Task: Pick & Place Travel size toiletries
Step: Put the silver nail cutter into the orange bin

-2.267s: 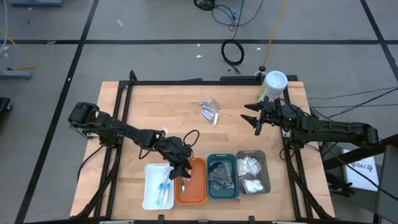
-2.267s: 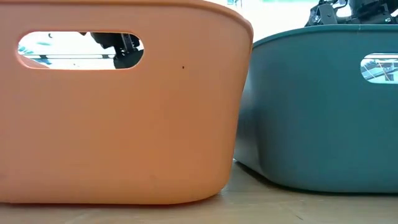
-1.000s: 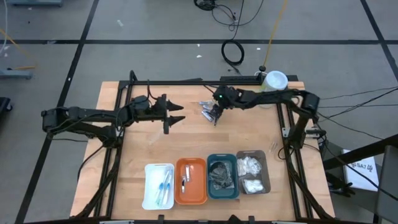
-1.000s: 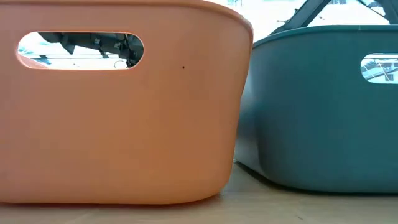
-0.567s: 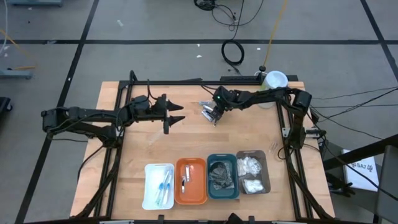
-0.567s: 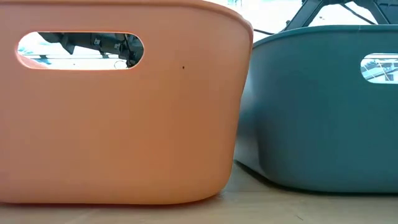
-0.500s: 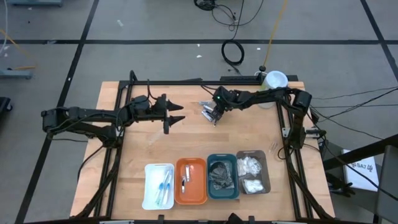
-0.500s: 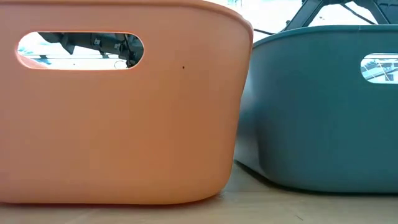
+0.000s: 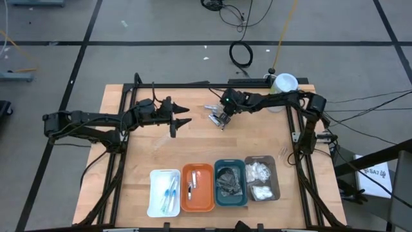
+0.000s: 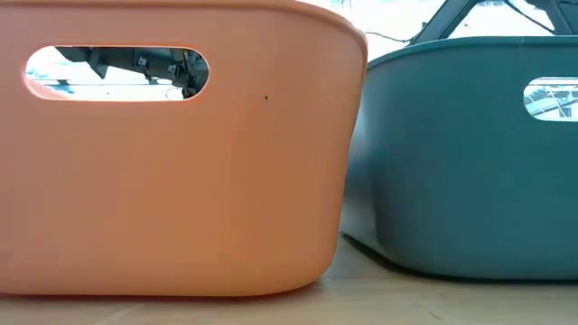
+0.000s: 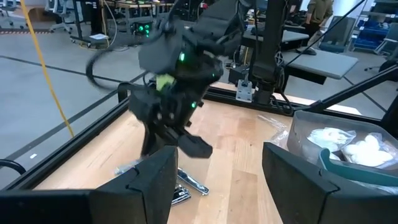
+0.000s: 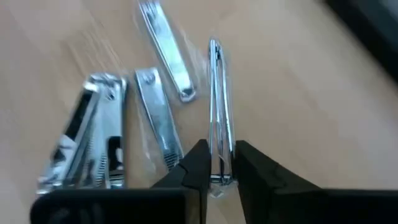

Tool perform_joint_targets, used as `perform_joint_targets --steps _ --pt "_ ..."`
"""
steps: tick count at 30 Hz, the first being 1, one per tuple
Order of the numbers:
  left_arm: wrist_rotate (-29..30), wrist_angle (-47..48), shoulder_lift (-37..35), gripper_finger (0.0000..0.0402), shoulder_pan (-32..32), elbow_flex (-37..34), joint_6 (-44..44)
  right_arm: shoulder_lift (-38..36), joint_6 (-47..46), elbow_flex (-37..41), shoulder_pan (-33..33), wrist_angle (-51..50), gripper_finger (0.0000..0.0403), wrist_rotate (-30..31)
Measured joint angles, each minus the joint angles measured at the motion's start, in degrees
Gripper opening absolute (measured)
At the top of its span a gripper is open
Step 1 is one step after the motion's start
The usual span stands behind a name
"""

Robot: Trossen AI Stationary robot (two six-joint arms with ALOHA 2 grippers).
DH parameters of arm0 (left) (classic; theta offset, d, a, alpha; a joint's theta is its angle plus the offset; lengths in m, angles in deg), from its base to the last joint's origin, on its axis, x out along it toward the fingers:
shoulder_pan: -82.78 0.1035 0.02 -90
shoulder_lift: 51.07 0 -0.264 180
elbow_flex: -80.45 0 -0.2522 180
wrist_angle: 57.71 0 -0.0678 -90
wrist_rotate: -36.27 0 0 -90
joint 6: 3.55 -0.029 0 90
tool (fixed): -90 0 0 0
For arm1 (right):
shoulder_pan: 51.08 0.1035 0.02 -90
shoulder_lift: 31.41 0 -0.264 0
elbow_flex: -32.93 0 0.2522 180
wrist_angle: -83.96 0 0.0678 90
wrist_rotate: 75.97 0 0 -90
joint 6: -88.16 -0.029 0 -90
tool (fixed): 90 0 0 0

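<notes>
Several silvery nail clippers (image 9: 215, 114) lie in clear wrap on the far middle of the table. My right gripper (image 9: 222, 120) slants down onto their near end and is shut on one clipper (image 12: 217, 93), which stands on its edge. Three other clippers (image 12: 158, 127) lie flat beside it. My left gripper (image 9: 180, 120) hovers open over the left middle of the table, pointing toward the pile with nothing between its fingers (image 11: 155, 180). The left wrist view shows my right gripper (image 11: 180, 140) over the clippers (image 11: 186, 183). My right gripper pinches the edge-standing clipper by one end (image 12: 217, 163) between its two fingers (image 12: 198, 168). The fingers slant down from above and lie along the clipper, whose far end (image 12: 214, 46) points away from them. I cannot tell whether it rests on the table.
Along the near edge stand a white tray (image 9: 154, 200), an orange tray (image 9: 205, 193), a teal tray (image 9: 217, 187) and a grey tray (image 9: 275, 180) with white pads. A tall pale-green canister (image 9: 284, 87) stands at the far right. In the low view the orange wall (image 10: 181, 181) and the teal wall (image 10: 470, 162) block sight.
My right gripper has come down to the near end of the clipper pile and its fingers have drawn together on one clipper. The right arm's elbow has shifted a little.
</notes>
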Motion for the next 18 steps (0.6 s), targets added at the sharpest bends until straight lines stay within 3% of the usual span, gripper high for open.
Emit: perform_joint_targets --steps 8,18 --pt "0.02 0.00 0.00 0.0228 -0.47 0.00 0.13 -10.54 0.99 0.84 1.98 2.30 0.0044 -2.31" --pt "0.04 -1.22 0.00 0.0228 -0.89 0.00 -0.12 -22.48 3.22 15.60 7.70 32.82 0.0045 -14.90"
